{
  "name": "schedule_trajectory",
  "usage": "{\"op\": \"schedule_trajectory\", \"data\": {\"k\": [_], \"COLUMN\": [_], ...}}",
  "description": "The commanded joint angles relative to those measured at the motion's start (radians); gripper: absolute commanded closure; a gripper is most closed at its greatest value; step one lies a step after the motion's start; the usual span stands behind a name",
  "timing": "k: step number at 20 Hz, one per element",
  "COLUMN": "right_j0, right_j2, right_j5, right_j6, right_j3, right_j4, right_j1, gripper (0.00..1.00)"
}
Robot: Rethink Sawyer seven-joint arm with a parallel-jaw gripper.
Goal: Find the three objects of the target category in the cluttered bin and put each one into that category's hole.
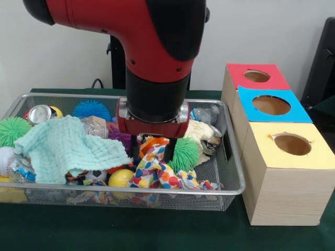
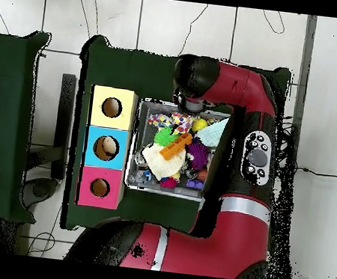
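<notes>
A wire mesh bin (image 1: 233, 180) packed with clutter sits on the green-covered bench (image 1: 157, 232), holding a mint-green cloth (image 1: 65, 146), a multicoloured heart-print cloth (image 1: 157, 170), a green spiky ball (image 1: 186, 154), a blue spiky ball (image 1: 91, 110), a yellow ball (image 1: 120, 178) and a crushed metal can (image 1: 39, 113). The red and black arm (image 1: 152, 52) reaches down into the middle of the bin, its pincer (image 1: 154, 149) buried among the heart-print cloth and an orange item (image 1: 152, 141); it is open, though whether it has hold of anything cannot be told. Just beside the bin stands a row of three wooden boxes, each with a round hole in its top: a yellow-topped box (image 1: 290, 144) nearest the camera in the front view, a blue-topped box (image 1: 272, 104) in the middle and a red-topped box (image 1: 256, 76) behind.
</notes>
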Motion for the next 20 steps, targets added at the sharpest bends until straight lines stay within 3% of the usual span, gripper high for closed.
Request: {"op": "schedule_trajectory", "data": {"k": [1, 7, 20], "right_j0": [-0.019, -0.029, 0.02], "right_j2": [0.072, 0.083, 0.027], "right_j5": [-0.104, -0.167, -0.117], "right_j6": [0.127, 0.108, 0.151], "right_j3": [0.15, 0.171, 0.125], "right_j4": [0.029, 0.035, 0.008], "right_j1": [0.049, 0.064, 0.138], "gripper": [0.0, 0.0, 0.0]}}
